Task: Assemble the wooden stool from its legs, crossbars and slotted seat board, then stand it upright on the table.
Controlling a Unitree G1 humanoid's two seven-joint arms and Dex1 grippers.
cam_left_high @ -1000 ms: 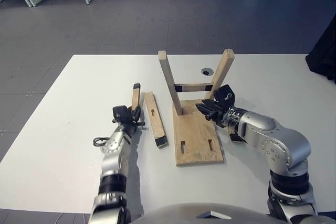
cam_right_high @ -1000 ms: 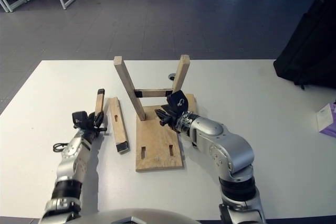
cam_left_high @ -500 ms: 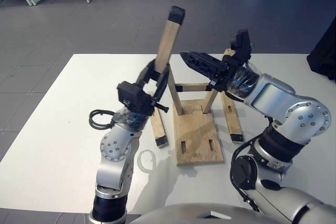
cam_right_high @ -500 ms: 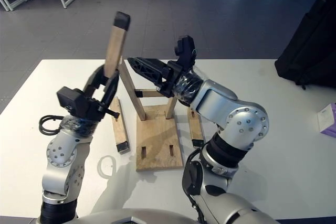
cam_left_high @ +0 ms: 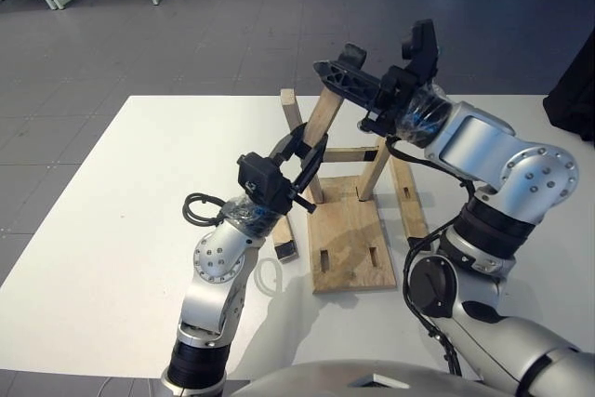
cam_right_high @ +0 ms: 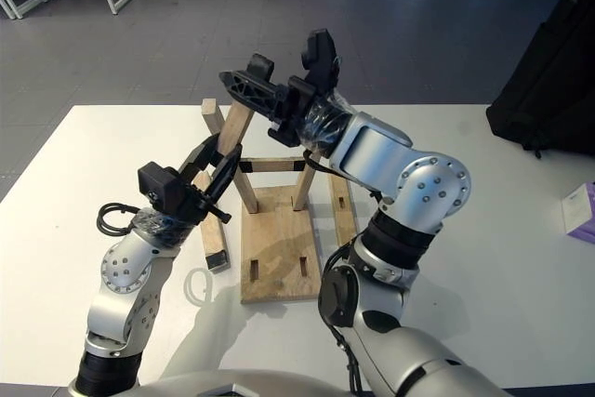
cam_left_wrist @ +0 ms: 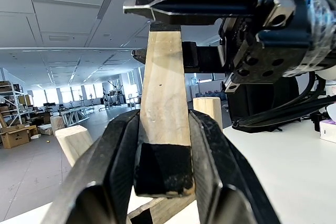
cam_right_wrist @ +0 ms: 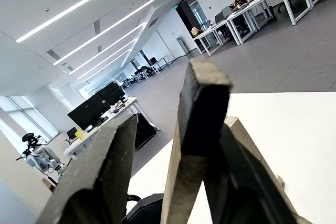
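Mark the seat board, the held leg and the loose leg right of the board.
seat board [cam_left_high: 350, 276], left eye view, bare near end.
held leg [cam_left_wrist: 165, 87], left wrist view, middle of its face.
loose leg [cam_left_high: 409, 198], left eye view, mid-length.

Tilted leg [cam_left_high: 323, 123] aloft, seat board [cam_left_high: 349, 239] flat

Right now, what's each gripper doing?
Left gripper: closed on the wooden leg.
Right gripper: open, jaws straddling that leg's black-capped end.

Pale wood leg [cam_left_wrist: 165, 87] w/ blk end, blk left claw [cam_left_high: 306, 148], blk right claw [cam_right_high: 244, 75], white table [cam_left_high: 112, 202]
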